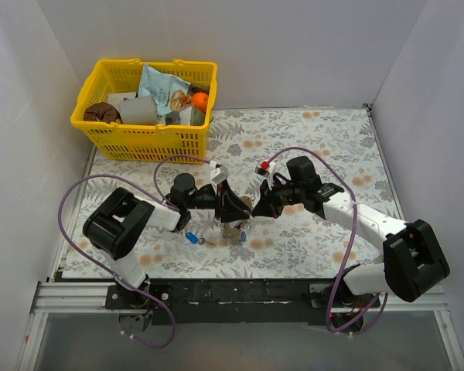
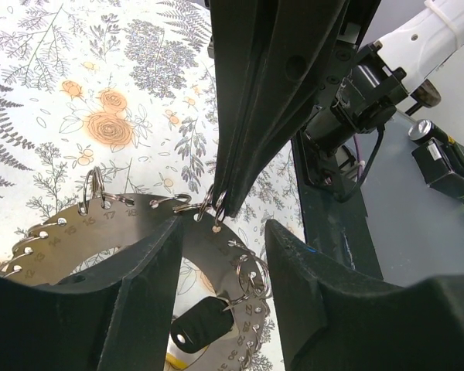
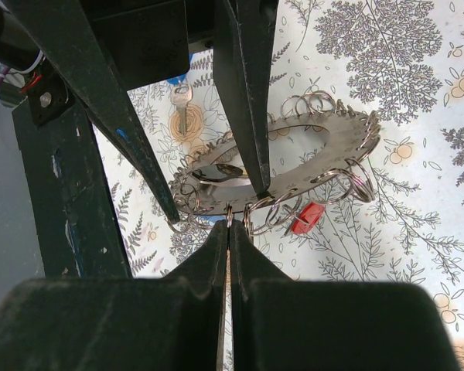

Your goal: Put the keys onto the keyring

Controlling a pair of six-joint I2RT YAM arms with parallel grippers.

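Threading looks to be the step in hand. At lower left of the top view a blue key (image 1: 192, 237) lies loose on the flowered cloth (image 1: 309, 139). The left gripper (image 1: 226, 202) is closing on the keyring (image 2: 135, 222), a thin, saw-toothed steel disc at mid-frame. The right gripper (image 3: 229, 232) is clenched on a wire loop (image 2: 210, 205) at its rim. Next, I'd guess, comes prising that springy loop open.
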